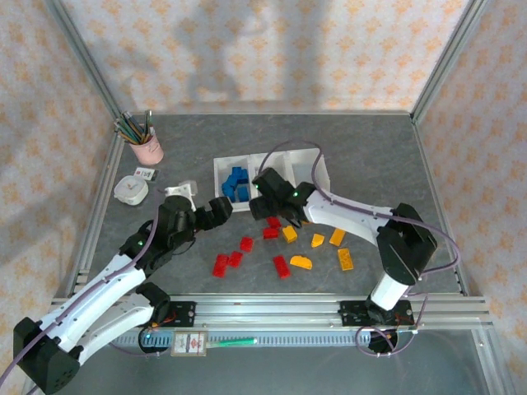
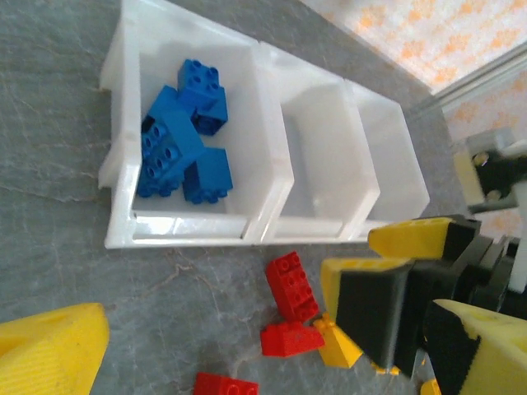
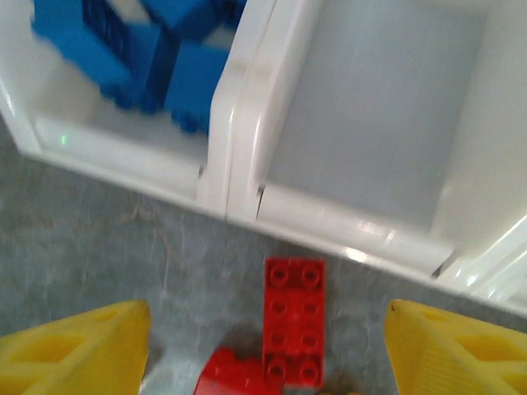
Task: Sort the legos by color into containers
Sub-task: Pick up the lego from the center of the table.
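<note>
With left gripper [image 1: 218, 210] and right gripper [image 3: 263, 346] held agape, a red brick [image 3: 294, 321] is laid lengthwise up-frame, toward the middle bin [image 3: 370, 123].

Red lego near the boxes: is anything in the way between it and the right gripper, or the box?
Nothing visible is in the way. The red lego lies between the tips of the open right gripper, untouched. Another red piece sits right beside its near left corner. Toward the empty middle bin, only the bin's front wall stands.
</note>
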Controlling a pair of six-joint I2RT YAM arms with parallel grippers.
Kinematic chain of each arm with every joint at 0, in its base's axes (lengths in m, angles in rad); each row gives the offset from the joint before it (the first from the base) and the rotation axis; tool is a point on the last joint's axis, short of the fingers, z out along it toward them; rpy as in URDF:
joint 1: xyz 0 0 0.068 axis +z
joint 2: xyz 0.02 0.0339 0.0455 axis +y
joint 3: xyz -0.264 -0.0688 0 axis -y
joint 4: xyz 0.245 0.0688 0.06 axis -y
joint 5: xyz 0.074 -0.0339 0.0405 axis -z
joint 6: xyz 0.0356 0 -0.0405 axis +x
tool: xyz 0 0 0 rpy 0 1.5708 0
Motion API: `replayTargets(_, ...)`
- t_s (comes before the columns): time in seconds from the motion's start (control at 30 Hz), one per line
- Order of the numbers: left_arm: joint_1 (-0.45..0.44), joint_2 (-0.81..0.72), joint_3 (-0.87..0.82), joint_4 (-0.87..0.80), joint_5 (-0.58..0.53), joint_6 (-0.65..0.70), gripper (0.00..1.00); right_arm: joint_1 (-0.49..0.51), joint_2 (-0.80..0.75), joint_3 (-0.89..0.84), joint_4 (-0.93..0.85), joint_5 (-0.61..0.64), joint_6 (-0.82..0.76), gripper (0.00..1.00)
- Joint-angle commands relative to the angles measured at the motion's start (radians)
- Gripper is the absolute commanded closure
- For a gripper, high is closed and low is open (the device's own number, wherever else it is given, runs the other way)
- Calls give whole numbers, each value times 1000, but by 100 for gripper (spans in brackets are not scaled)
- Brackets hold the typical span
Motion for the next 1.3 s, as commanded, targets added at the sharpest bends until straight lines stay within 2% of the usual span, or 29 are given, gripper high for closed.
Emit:
replayTargets(0.0,-37,-23,-24,42,-40,-44,1,35,-47,-54,6,16,3,25)
replayTargets(0.2,-64,-44,-86,82,-69,-108,1,54,-28,-115,15,-15,4,24)
replayTargets(0.37,-67,-47,-91,76,-74,-123,1,66,9,-117,14,31,134,23)
replayTargets(0.57,-67,-46,-79,55,-88,-117,1,87,42,-105,-4,49,286,28)
replayTargets(0.8,-67,-52,-72,36,-103,-110,1,120,68,-94,-49,129,442,33)
replayTargets(1.0,-67,-52,-70,31,-102,-106,1,120,104,-76,-54,135,453,41)
replayTargets(1.27,-67,-66,-71,15,-118,-103,1,121,153,-36,-50,147,438,42)
